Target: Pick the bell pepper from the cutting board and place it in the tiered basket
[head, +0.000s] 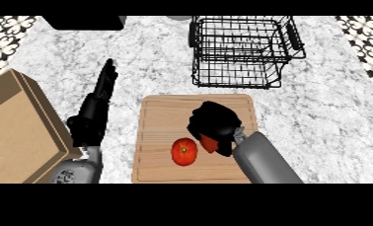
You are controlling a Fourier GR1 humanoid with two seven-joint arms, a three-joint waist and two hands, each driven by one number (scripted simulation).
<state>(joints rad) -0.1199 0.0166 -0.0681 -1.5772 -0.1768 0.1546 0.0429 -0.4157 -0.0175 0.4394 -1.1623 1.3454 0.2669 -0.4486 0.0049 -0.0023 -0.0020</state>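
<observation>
Bright, even light, faint shadows

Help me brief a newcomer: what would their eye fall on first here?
The black right hand stands out, curled over a red bell pepper at the middle of the wooden cutting board, with a round red tomato just beside it. Beyond the board, the black wire tiered basket stands at the counter's far side. The left hand rests open left of the board.

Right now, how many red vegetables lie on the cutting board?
2. A round red vegetable lies free near the cutting board's front middle; a darker red vegetable sits just right of it, mostly hidden under the right hand. The hand may hide more.
</observation>
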